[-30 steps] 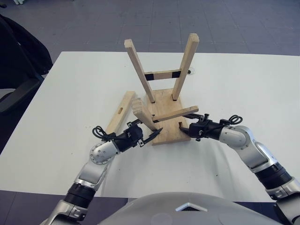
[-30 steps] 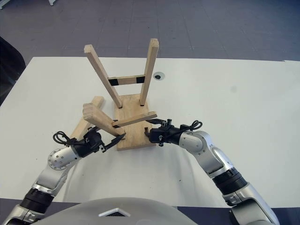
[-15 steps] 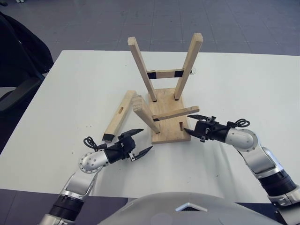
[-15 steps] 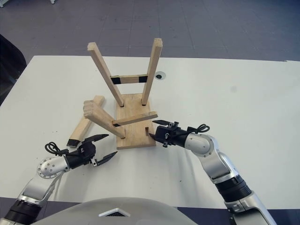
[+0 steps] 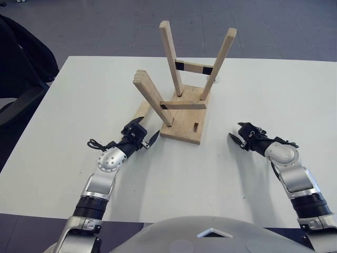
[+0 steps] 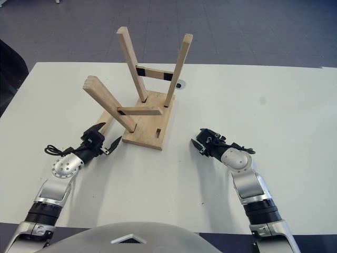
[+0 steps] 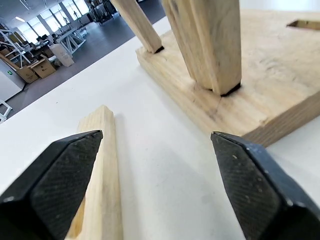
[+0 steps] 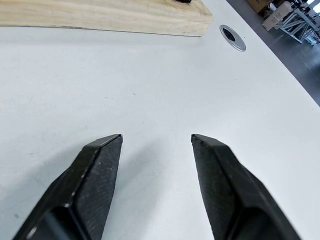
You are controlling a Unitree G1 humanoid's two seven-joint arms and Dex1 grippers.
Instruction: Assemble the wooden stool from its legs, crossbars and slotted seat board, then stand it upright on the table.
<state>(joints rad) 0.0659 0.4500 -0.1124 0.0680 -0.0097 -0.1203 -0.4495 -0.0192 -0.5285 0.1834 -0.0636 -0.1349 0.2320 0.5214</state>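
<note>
Bright, even overhead light is washing over the white table [image 5: 274,89]. The stool [image 5: 184,124] is casting only a faint, soft shadow along its near edge. The floor [image 5: 105,26] beyond is looking dimmer. In the left wrist view, ceiling lamps [image 7: 20,19] are glowing far behind.

Left arm [image 5: 99,182]: stretched forward, forearm angled inward, wrist about level. Left hand [image 5: 149,127] at its end, pointing forward and to the right, both fingers [image 7: 65,180] spread wide, textured pads facing each other.

Right arm [image 5: 296,182]: elbow bent, forearm angled forward and inward. Right hand [image 5: 235,130] points toward the left, low, fingers [image 8: 95,180] parted, narrower gap than on the left hand.

Hands well apart from each other, at about the same reach.
</note>
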